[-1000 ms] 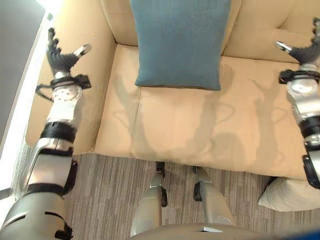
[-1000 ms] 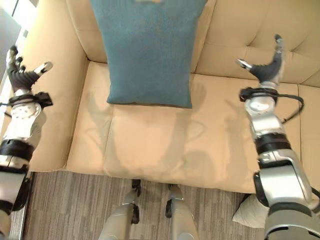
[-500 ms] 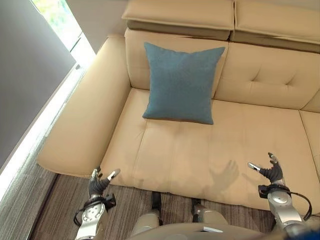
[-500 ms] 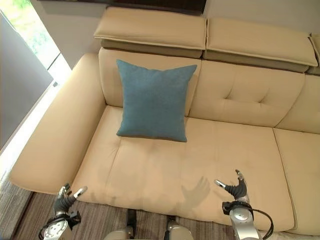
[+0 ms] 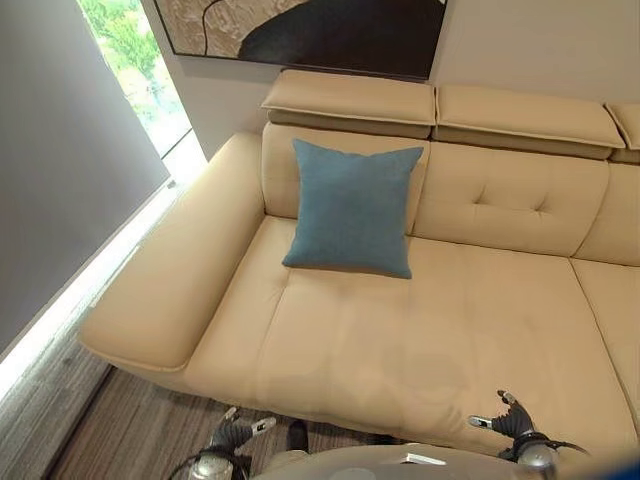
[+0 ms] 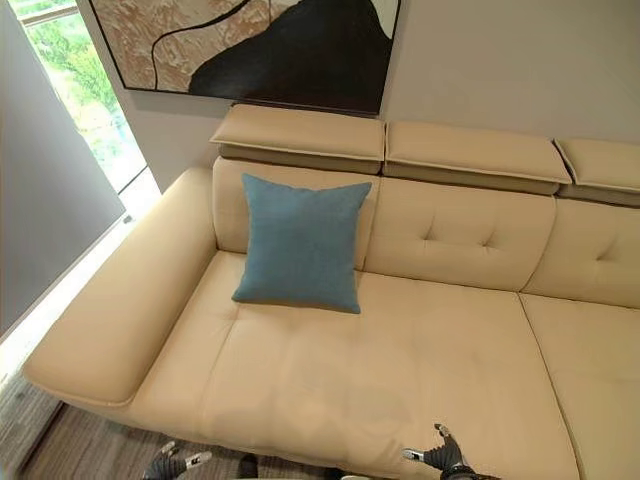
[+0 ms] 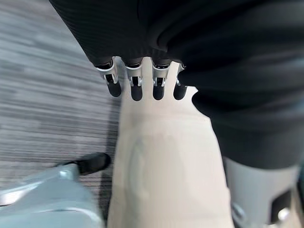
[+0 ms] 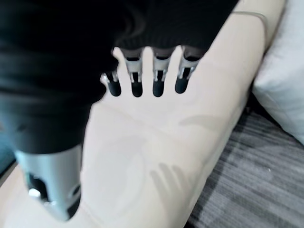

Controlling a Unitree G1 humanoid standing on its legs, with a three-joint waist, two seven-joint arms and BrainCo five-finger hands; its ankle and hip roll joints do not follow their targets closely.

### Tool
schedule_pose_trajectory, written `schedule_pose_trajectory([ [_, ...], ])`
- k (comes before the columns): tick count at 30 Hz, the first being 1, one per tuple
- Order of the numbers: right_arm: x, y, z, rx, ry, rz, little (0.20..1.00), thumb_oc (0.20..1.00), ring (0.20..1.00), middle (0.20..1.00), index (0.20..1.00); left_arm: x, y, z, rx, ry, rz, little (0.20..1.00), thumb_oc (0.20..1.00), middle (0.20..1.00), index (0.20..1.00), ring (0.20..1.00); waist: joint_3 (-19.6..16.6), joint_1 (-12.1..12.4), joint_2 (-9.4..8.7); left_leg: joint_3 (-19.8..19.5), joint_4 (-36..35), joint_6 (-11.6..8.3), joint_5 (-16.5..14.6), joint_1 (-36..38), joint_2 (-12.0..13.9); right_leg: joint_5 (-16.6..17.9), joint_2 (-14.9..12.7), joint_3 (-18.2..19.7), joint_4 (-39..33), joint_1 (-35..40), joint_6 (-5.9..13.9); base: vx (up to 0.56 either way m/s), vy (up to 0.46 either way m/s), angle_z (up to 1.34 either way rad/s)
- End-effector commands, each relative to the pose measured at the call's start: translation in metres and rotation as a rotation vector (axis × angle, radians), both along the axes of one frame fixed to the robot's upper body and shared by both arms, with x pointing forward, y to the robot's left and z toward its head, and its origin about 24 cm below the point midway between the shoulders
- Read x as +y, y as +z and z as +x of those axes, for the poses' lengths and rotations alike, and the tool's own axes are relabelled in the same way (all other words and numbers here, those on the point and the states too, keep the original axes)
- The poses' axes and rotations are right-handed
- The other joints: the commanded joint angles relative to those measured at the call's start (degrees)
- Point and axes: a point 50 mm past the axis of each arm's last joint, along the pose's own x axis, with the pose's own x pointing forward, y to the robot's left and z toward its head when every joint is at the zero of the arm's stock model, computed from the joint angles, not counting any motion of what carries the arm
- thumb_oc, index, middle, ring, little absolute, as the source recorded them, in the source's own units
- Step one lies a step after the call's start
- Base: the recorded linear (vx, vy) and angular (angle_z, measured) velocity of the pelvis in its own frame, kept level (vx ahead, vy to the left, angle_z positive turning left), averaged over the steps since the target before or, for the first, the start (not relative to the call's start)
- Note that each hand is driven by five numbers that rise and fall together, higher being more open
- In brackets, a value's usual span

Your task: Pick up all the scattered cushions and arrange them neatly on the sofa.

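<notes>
Nearest me, my left hand (image 5: pixel 232 432) and right hand (image 5: pixel 512 421) hang low at the front edge of the sofa (image 5: pixel 420 330), fingers spread and empty. Beside my right hand, a pale cushion (image 8: pixel 285 80) lies on the floor (image 8: pixel 247 190) against the sofa front, so I judge the right arm nearer for it. Farther back, the blue cushion (image 5: pixel 351 207) leans upright against the backrest.

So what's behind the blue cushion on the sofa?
The blue cushion leans upright against the sofa backrest, below the leftmost headrest. Backrest shows around its top and sides; the part directly behind it is covered, so anything tucked there can't be seen.
</notes>
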Motion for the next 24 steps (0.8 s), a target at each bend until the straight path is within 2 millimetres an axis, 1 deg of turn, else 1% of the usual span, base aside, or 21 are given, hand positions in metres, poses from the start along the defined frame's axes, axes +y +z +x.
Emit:
schedule_pose_trajectory([
  [1,-0.007,0.010,0.026,-0.048,0.041,-0.045,1.000,1.000,1.000,1.000,1.000,0.002,0.009,0.028,-0.069,-0.057,0.022,1.000,1.000,1.000,1.000,1.000,5.20,0.30,-2.40,0.78,11.46,-1.95,-5.92,0.21,-4.01,-7.03,-3.91,0.71,0.66,5.54,2.66,-0.25,-0.032,0.16],
  [2,-0.007,0.010,0.028,-0.046,0.044,-0.049,1.000,1.000,1.000,1.000,1.000,-0.002,0.007,0.028,-0.064,-0.060,0.009,1.000,1.000,1.000,1.000,1.000,5.14,0.36,-3.12,-0.53,15.23,-1.29,-9.20,0.45,-5.61,-6.32,-4.62,0.74,0.69,4.79,2.69,-0.21,0.003,-0.02],
  [5,-0.005,0.007,0.027,-0.026,0.042,-0.039,1.000,1.000,1.000,1.000,1.000,-0.008,0.004,0.024,-0.048,-0.050,-0.014,1.000,1.000,1.000,1.000,1.000,4.57,0.00,-2.85,-2.73,16.49,-0.97,-11.74,2.88,-6.77,-5.04,-4.50,1.07,0.64,3.56,2.89,-0.10,0.047,-0.35],
  [7,-0.004,0.005,0.023,-0.004,0.043,-0.034,1.000,1.000,1.000,1.000,1.000,-0.011,0.002,0.022,-0.035,-0.055,-0.022,1.000,1.000,1.000,1.000,1.000,3.76,-0.49,-2.27,-3.34,14.13,-0.66,-13.37,5.26,-7.43,-4.57,-4.19,1.24,0.62,2.85,3.24,-0.06,0.106,-0.02],
  [8,-0.005,0.003,0.020,0.016,0.036,-0.041,1.000,1.000,1.000,1.000,1.000,-0.012,0.001,0.022,-0.025,-0.072,-0.017,1.000,1.000,1.000,1.000,1.000,3.61,-0.95,-1.66,-2.74,11.45,-0.30,-13.25,6.70,-7.41,-3.79,-4.28,1.04,0.99,1.76,3.69,-0.14,0.211,0.03],
  [9,-0.003,0.001,0.020,0.027,0.033,-0.036,1.000,1.000,1.000,1.000,1.000,-0.011,0.002,0.024,-0.020,-0.084,-0.004,1.000,1.000,1.000,1.000,1.000,3.57,-1.27,-1.47,-2.49,8.68,0.40,-13.00,7.87,-7.85,-2.27,-4.79,1.20,1.69,0.23,4.24,-0.18,0.229,0.06],
  [11,0.000,0.000,0.020,0.034,0.028,-0.031,1.000,1.000,1.000,1.000,1.000,-0.011,0.002,0.026,-0.020,-0.086,0.001,1.000,1.000,1.000,1.000,1.000,3.78,-1.38,-1.48,-2.52,6.05,1.13,-12.51,8.78,-8.52,-0.69,-5.38,1.45,2.27,-1.42,5.04,-0.20,0.208,-0.03],
  [12,0.001,0.000,0.022,0.036,0.024,-0.033,1.000,1.000,1.000,1.000,1.000,-0.011,0.003,0.029,-0.027,-0.084,0.008,1.000,1.000,1.000,1.000,1.000,4.41,-1.20,-1.82,-3.48,5.48,1.77,-12.06,8.39,-9.86,0.91,-6.29,2.06,2.77,-3.46,6.10,-0.19,0.164,-0.05],
  [13,0.001,0.000,0.022,0.036,0.024,-0.033,1.000,1.000,1.000,1.000,1.000,-0.011,0.003,0.029,-0.028,-0.084,0.008,1.000,1.000,1.000,1.000,1.000,4.38,-1.19,-1.83,-3.47,5.48,1.79,-12.05,8.35,-9.88,0.91,-6.31,2.08,2.79,-3.52,6.11,-0.26,0.218,-0.09],
  [14,0.002,0.000,0.025,0.032,0.025,-0.035,1.000,1.000,1.000,1.000,1.000,-0.010,0.003,0.029,-0.022,-0.091,0.018,1.000,1.000,1.000,1.000,1.000,5.06,-0.94,-2.02,-4.00,4.80,2.45,-11.64,8.05,-10.90,1.75,-7.03,2.36,3.22,-4.81,7.02,-0.24,0.181,-0.05],
  [15,0.003,0.000,0.026,0.037,0.028,-0.038,1.000,1.000,1.000,1.000,1.000,-0.009,0.002,0.028,-0.005,-0.096,0.025,1.000,1.000,1.000,1.000,1.000,5.59,-0.82,-2.08,-3.66,4.59,2.91,-11.13,7.68,-11.30,1.99,-7.66,2.30,4.11,-5.71,7.72,-0.24,0.181,-0.16],
  [16,0.003,0.000,0.027,0.037,0.028,-0.038,1.000,1.000,1.000,1.000,1.000,-0.009,0.002,0.028,-0.006,-0.096,0.025,1.000,1.000,1.000,1.000,1.000,5.59,-0.78,-2.09,-3.62,4.58,2.92,-11.12,7.67,-11.32,1.98,-7.66,2.36,4.16,-5.77,7.73,-0.20,0.104,-0.18],
  [17,0.004,0.000,0.028,0.039,0.031,-0.039,1.000,1.000,1.000,1.000,1.000,-0.006,0.002,0.028,0.000,-0.099,0.035,1.000,1.000,1.000,1.000,1.000,6.20,-0.85,-2.08,-3.16,5.01,3.19,-10.75,7.00,-11.29,1.97,-7.97,2.60,5.81,-6.83,8.15,-0.23,0.095,-0.48],
  [18,0.003,0.001,0.030,0.041,0.032,-0.043,1.000,1.000,1.000,1.000,1.000,-0.003,0.003,0.030,0.002,-0.112,0.050,1.000,1.000,1.000,1.000,1.000,6.94,-0.58,-1.89,-2.43,5.36,3.87,-10.13,6.05,-11.11,-0.11,-7.82,2.98,9.10,-6.98,7.78,-0.31,0.127,-0.46],
  [19,0.002,0.000,0.028,0.050,0.034,-0.046,1.000,1.000,1.000,1.000,1.000,-0.002,0.003,0.030,0.007,-0.115,0.056,1.000,1.000,1.000,1.000,1.000,7.02,-0.24,-1.72,-1.86,5.48,4.21,-9.74,5.51,-11.01,-1.49,-7.85,2.32,10.85,-6.24,7.22,-0.28,0.126,-0.52],
  [21,0.002,-0.001,0.024,0.063,0.027,-0.043,1.000,1.000,1.000,1.000,1.000,0.000,0.003,0.028,0.020,-0.116,0.059,1.000,1.000,1.000,1.000,1.000,6.71,0.60,-1.33,-0.98,4.72,4.64,-8.84,5.14,-10.50,-4.27,-7.67,0.55,14.80,-4.66,6.03,-0.19,0.063,-0.62],
  [22,0.002,-0.004,0.019,0.078,0.014,-0.033,1.000,1.000,1.000,1.000,1.000,0.003,0.003,0.027,0.025,-0.115,0.064,1.000,1.000,1.000,1.000,1.000,5.66,1.08,-1.20,-0.65,3.80,4.48,-7.73,4.47,-10.06,-6.54,-7.04,0.22,16.65,-2.74,5.83,-0.13,0.017,-0.68],
  [23,0.002,-0.004,0.019,0.078,0.014,-0.033,1.000,1.000,1.000,1.000,1.000,0.003,0.003,0.027,0.025,-0.116,0.064,1.000,1.000,1.000,1.000,1.000,5.73,1.10,-1.24,-0.63,3.76,4.47,-7.75,4.59,-10.09,-6.66,-7.08,0.25,16.79,-2.70,5.84,-0.13,-0.015,-0.48],
  [24,0.003,-0.005,0.016,0.086,0.006,-0.026,1.000,1.000,1.000,1.000,1.000,0.005,0.003,0.027,0.028,-0.118,0.068,1.000,1.000,1.000,1.000,1.000,5.03,1.40,-1.34,-0.22,3.19,4.29,-7.11,4.20,-9.91,-7.57,-6.72,0.33,17.17,-1.27,5.97,-0.09,-0.036,-0.16],
])
